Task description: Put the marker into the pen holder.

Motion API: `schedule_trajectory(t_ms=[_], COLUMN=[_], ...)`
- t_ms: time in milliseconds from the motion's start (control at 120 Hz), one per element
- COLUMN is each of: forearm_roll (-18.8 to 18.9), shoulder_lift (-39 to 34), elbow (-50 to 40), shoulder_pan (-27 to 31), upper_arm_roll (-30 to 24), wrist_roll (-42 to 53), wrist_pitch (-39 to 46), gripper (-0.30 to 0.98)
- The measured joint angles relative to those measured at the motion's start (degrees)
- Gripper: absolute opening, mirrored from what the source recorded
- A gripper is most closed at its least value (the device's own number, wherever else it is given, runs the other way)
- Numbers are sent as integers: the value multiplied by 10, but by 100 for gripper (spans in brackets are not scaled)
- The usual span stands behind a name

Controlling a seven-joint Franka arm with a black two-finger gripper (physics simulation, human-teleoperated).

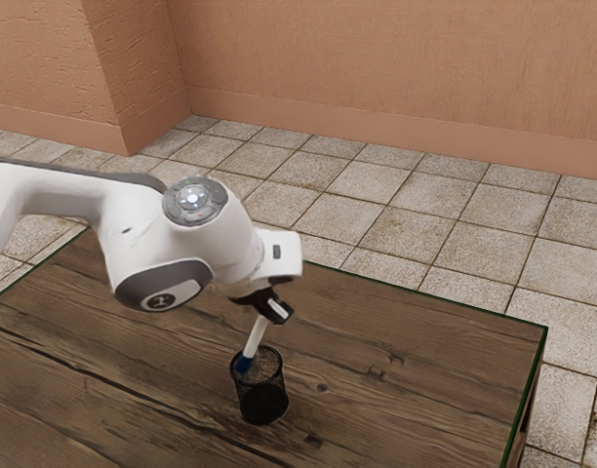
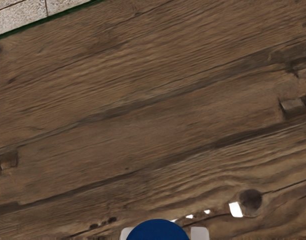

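Marker [image 1: 253, 338] slanting at the pen holder's [image 1: 263, 398] mouth: a snag looks possible.
Leftmost in the exterior view, its blue end [image 1: 244, 365] overlaps the rim, inside or behind I can't tell; lowered at this tilt, it could catch and tip the holder. Rightward, the gripper [image 1: 264, 310] pinches the upper end; releasing too early could drop it outside.

Pen holder [image 1: 263, 400], apparently metal mesh

Salmon-pink textured walls [image 1: 396, 58] meet a floor of square, speckled grey tiles [image 1: 362, 190] around a brown wood-plank desk [image 1: 425, 361] edged dark green.
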Motion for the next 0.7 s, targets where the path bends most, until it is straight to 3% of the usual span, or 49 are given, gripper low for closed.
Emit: schedule_trajectory(t_ms=[117,283,400,533,617,700], forearm_roll=[3,-5,-9,-101,-131,-147], shoulder_lift=[17,13,-42,-50,-30,-22], elbow=[1,0,22,278,375,414], shoulder_pan=[2,0,-2,-3,24,34], upper_arm_roll=[2,3,38,87,115,125], wrist_roll=[-11,-15,-16,-8,15,37], wrist_pitch=[12,24,9,-216,-330,-409], gripper=[-7,29,46,57,61,63])
